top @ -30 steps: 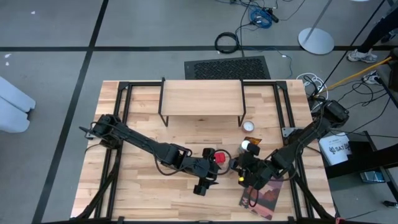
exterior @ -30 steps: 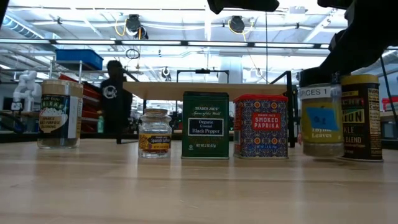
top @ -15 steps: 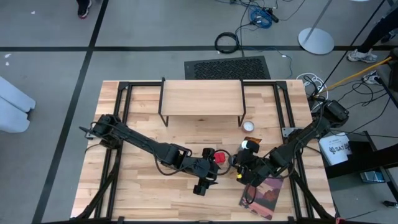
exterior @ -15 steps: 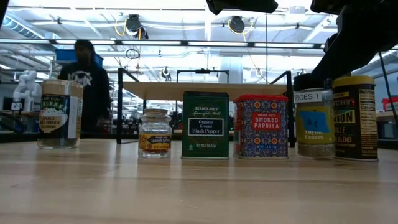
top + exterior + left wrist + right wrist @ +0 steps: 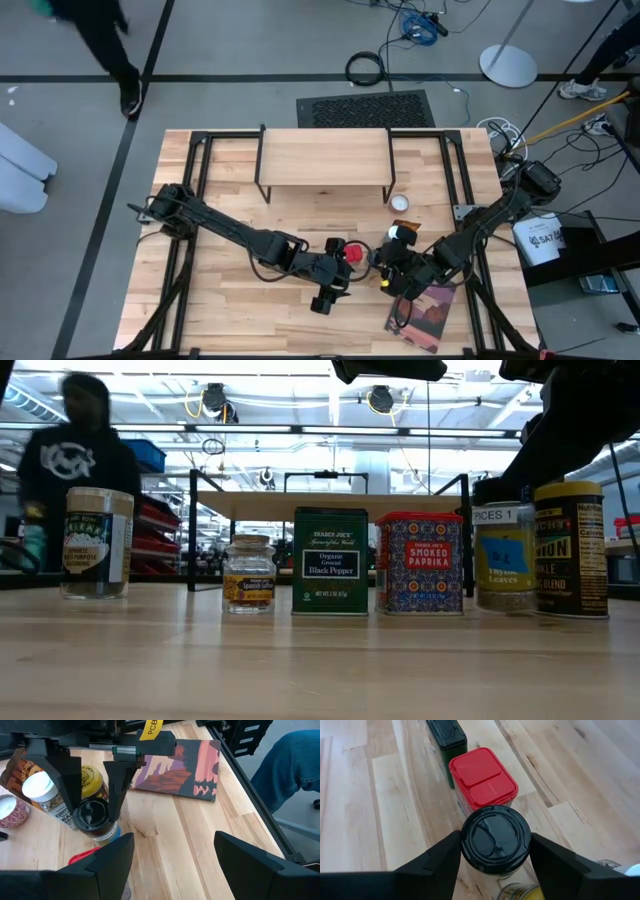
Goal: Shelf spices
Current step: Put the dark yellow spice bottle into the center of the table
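Two grippers flanking the spice row

Right gripper (image 5: 495,851) is straddling the black-lidded jar (image 5: 495,839), both fingers (image 5: 432,862) sitting against the lid's sides in a grasp. Left gripper (image 5: 172,852) is standing spread and empty just beside the red-topped paprika tin (image 5: 352,253). Only the low view is showing the labels: black pepper tin (image 5: 330,560), paprika and a yellow-topped jar (image 5: 571,548) lined up on the table (image 5: 230,305). The high view is showing the shelf (image 5: 325,158) standing apart, its plank bare.

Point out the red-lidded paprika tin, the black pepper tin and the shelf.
Paprika tin (image 5: 419,563), low view, front label.
Black pepper tin (image 5: 330,562), low view, front label.
Shelf (image 5: 323,157), high view, plank top.
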